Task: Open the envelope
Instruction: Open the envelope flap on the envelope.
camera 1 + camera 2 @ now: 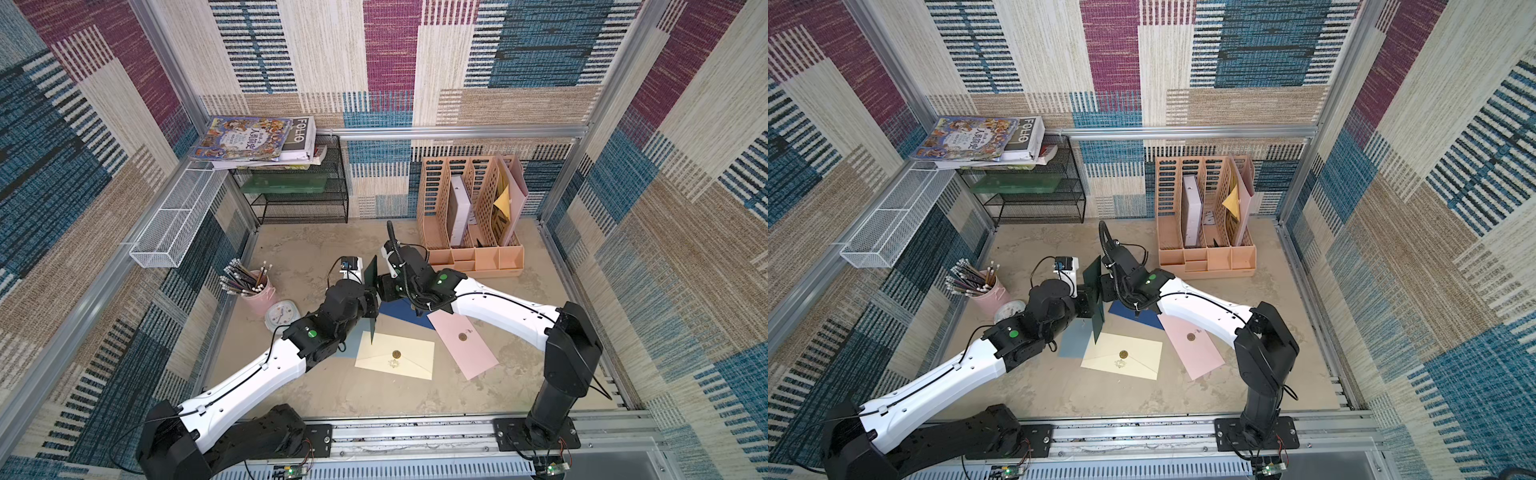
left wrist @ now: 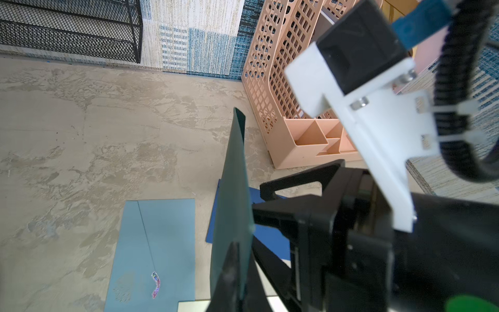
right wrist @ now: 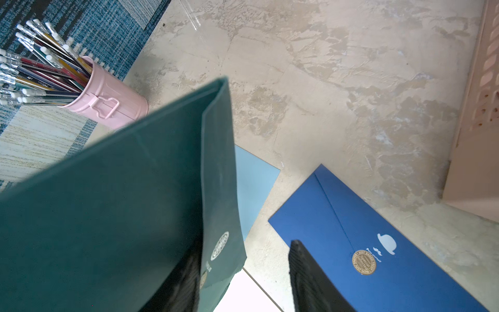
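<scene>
A: Any writing to read?

B: "FOLIO" on the white book spine in the stack atop the black mesh rack. The royal-blue paper envelope carries a round gold seal; its lettering is too small to read.

A: And the task's envelope?

B: The dark green paper envelope stands on edge above the table, between the two arms, with a white round stamp near its flap edge. The left gripper is clamped on its edge.

A: The right gripper?

B: Fingers apart, straddling the flap edge.

A: Around it?

B: Cream envelope, pink envelope, pale blue envelope, pink tin of pencils, peach plastic file organiser.
</scene>
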You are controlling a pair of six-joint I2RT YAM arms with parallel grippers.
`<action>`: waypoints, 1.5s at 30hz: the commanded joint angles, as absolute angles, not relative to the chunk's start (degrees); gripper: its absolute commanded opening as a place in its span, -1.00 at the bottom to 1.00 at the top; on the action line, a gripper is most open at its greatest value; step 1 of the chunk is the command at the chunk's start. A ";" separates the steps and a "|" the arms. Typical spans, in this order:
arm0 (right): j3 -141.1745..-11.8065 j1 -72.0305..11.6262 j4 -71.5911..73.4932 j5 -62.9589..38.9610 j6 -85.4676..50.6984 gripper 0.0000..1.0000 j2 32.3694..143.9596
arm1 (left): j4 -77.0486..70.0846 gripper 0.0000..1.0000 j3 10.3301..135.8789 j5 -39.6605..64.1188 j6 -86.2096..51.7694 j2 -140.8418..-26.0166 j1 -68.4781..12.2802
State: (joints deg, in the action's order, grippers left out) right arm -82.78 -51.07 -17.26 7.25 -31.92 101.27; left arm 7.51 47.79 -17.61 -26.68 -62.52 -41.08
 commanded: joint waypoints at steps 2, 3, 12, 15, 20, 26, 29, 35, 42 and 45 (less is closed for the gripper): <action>-82.73 -50.96 -17.16 7.30 -31.48 0.04 101.64 | 5.31 -1.00 48.34 -16.61 -26.63 -62.67 -41.12; -82.71 -50.98 -17.17 7.22 -31.47 0.04 101.68 | 5.36 -1.00 48.34 -16.61 -26.63 -62.66 -41.11; -82.53 -50.96 -17.14 6.95 -31.42 -0.16 101.87 | 5.53 -1.00 48.28 -16.87 -26.61 -62.15 -41.12; -82.54 -50.95 -17.00 6.72 -31.29 -0.20 101.83 | 5.71 -1.00 48.24 -17.01 -26.63 -62.15 -41.11; -82.35 -50.97 -17.18 6.68 -31.11 -0.24 101.71 | 5.93 -1.00 47.93 -17.72 -26.61 -61.71 -41.12; -81.65 -50.98 -16.96 6.52 -30.98 -0.46 101.44 | 6.41 -1.00 47.90 -18.08 -26.33 -61.02 -41.11; -81.56 -50.98 -17.05 6.34 -30.85 -0.58 101.36 | 6.57 -1.00 47.91 -18.07 -26.32 -60.91 -41.13; -81.30 -50.98 -17.14 6.24 -30.76 -0.58 100.98 | 8.02 -1.00 48.31 -19.30 -25.93 -60.84 -41.13; -80.79 -50.89 -16.98 6.17 -30.69 -0.50 100.44 | 8.70 -1.00 48.34 -20.04 -25.66 -60.07 -41.13; -80.77 -50.86 -16.85 5.89 -30.67 -0.51 100.37 | 8.71 -1.00 48.35 -19.97 -25.84 -60.52 -41.05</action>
